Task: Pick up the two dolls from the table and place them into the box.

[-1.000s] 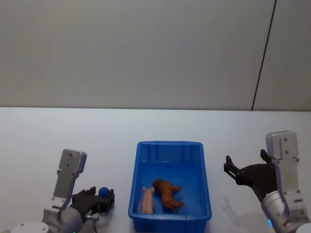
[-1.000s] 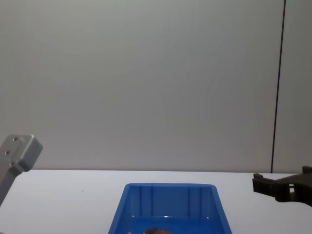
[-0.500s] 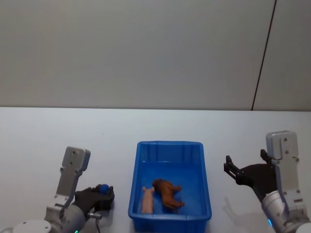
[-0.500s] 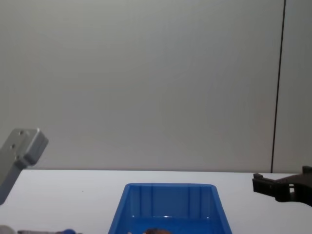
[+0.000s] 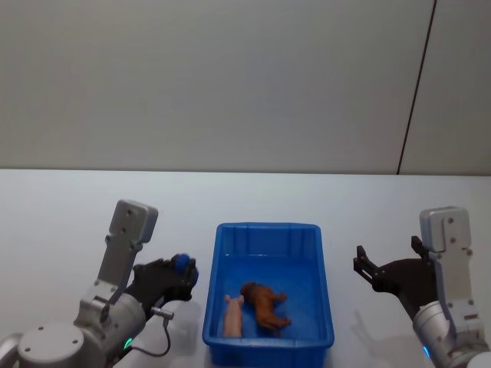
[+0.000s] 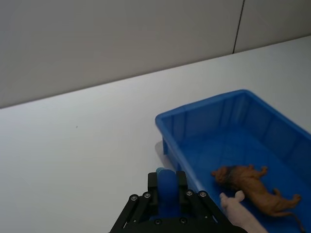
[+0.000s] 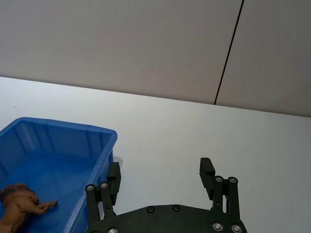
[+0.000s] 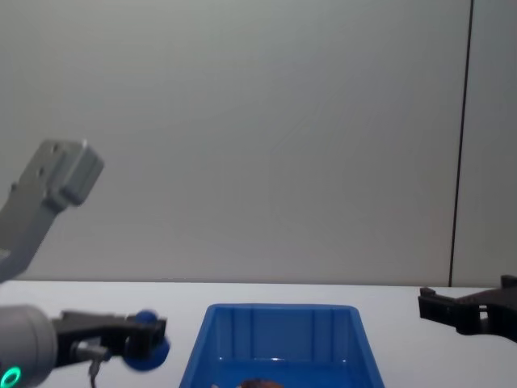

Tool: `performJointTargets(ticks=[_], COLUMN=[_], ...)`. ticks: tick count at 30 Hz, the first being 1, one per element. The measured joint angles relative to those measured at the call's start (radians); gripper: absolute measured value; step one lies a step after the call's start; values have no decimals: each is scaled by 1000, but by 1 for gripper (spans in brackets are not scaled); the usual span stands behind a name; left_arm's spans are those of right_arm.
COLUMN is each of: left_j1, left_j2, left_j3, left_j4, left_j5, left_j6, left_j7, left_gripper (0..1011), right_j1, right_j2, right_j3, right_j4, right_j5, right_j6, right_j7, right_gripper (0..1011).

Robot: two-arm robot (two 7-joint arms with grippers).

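The blue plastic bin (image 5: 268, 285) sits on the white surface (image 5: 61, 222) in front of the robot, long side running away from it, and both dolls lie inside at its near end. The pale pink doll (image 5: 232, 316) lies close to the bin's left wall; the brown doll (image 5: 263, 303) sprawls just right of it, and from the head view the two look to touch or nearly touch. In the chest view the picture's bottom edge cuts off nearly all of both dolls. The left tool (image 5: 181, 270) hangs just outside the bin's left wall, near its middle; its fingers are nearly together, and a small blue ball is between them — the left wrist view shows them gripping the blue ball (image 6: 167, 190) above bare surface, with the bin's corner just beside. The right tool (image 5: 387, 259) hangs to the right of the bin, clear of it, with its dark fingers (image 7: 207, 171) spread apart and empty. Behind the surface stands a plain grey wall (image 5: 230, 84) with a dark vertical seam (image 5: 416, 84) on the right.
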Motion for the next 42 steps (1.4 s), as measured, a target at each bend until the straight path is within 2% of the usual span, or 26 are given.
performJointTargets(ticks=[3, 13, 15, 16, 18, 22, 26, 28, 31, 34, 35, 38, 42], left_j1=[-6, -42, -47, -53, -59, -77, -89, -103, -113, -130, -134, -145, -155], left_j2=[0, -7, -9, -12, -14, -23, -30, -39, -45, -58, -60, -68, -76], left_j3=[0, 0, 0, 1, 2, 5, 7, 11, 13, 18, 19, 23, 26], left_j4=[-10, -29, -29, -28, -25, -11, 2, 18, 30, 52, 57, 70, 83], left_j5=[11, 39, 40, 41, 41, 39, 34, 26, 19, 7, 5, -2, -9], left_j6=[-6, -46, -51, -58, -65, -87, -102, -118, -131, -151, -154, -166, -178], left_j7=[-21, -153, -173, -195, -216, -282, -327, -375, -413, -469, -478, -510, -541], left_gripper=[207, 152, 181, 242, 282, 426, 518, 633, 693, 832, 832, 931, 1000], right_j1=[0, 0, 0, 0, 0, 0, 0, 0, 0, 0, 0, 0, 0], right_j2=[0, 0, 0, 0, 0, 0, 0, 0, 0, 0, 0, 0, 0], right_j3=[0, 0, 0, 0, 0, 0, 0, 0, 0, 0, 0, 0, 0], right_j4=[0, 0, 0, 0, 0, 0, 0, 0, 0, 0, 0, 0, 0], right_j5=[0, 0, 0, 0, 0, 0, 0, 0, 0, 0, 0, 0, 0], right_j6=[0, 0, 0, 0, 0, 0, 0, 0, 0, 0, 0, 0, 0], right_j7=[0, 0, 0, 0, 0, 0, 0, 0, 0, 0, 0, 0, 0], right_gripper=[1001, 1001, 1001, 1001, 1001, 1001, 1001, 1001, 1001, 1001, 1001, 1001, 1001])
